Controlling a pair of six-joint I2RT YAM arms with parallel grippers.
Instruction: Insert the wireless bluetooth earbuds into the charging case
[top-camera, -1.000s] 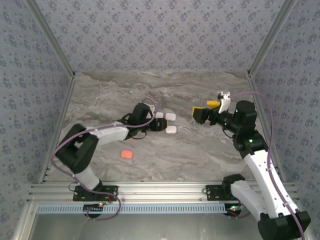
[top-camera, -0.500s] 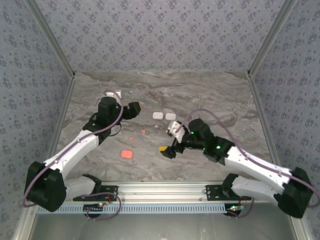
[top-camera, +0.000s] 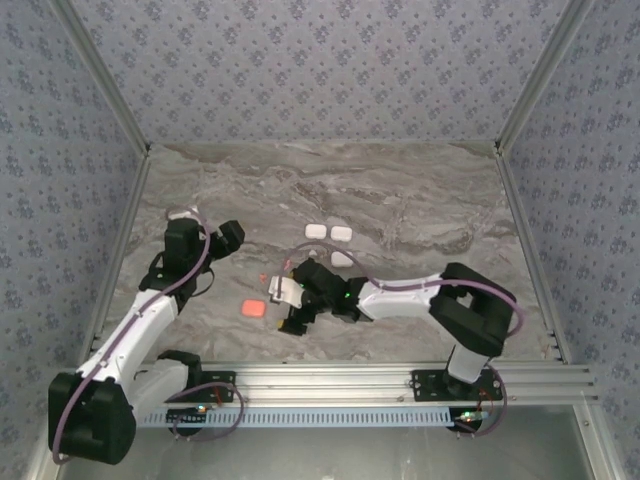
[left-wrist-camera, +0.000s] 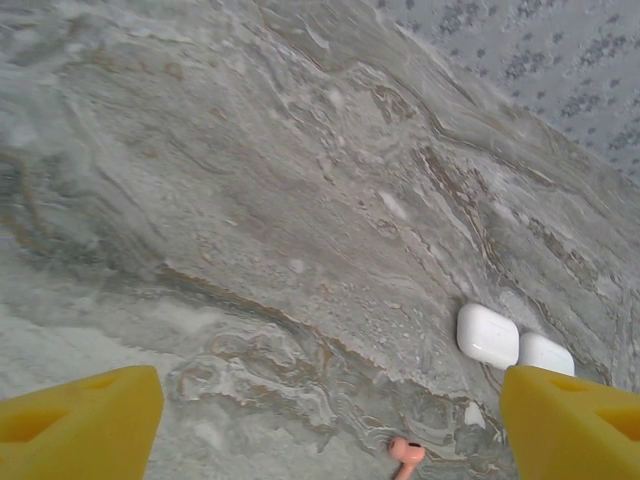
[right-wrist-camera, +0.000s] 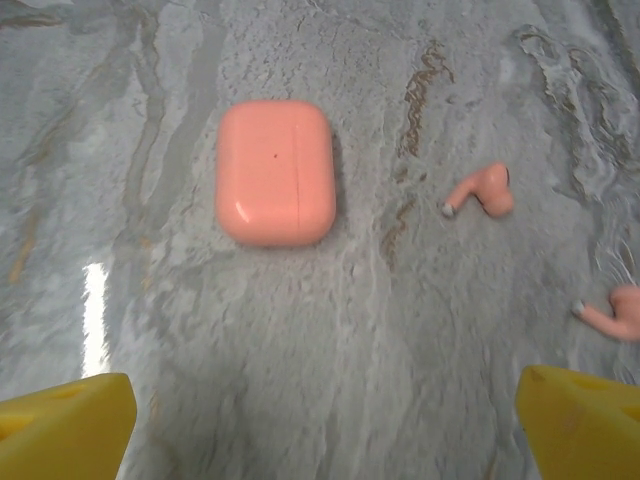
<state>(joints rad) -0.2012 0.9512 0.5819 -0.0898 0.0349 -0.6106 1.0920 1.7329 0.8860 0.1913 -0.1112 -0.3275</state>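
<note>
The top camera looks down from behind on the whole table (top-camera: 420, 200). The right wrist camera sits close over the coral case (right-wrist-camera: 275, 172), the left wrist camera slants toward the white cases (left-wrist-camera: 487, 335); the top view shares both.

open tabletop (right-wrist-camera: 300, 350) around coral case (right-wrist-camera: 275, 172)

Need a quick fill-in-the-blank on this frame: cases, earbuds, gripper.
The coral case lies with its lid ____.
Near it lie ____ coral earbuds.
The cases in the left wrist view are ____.
The right gripper is ____, holding nothing.
Missing words: shut; two; white; open.
</note>
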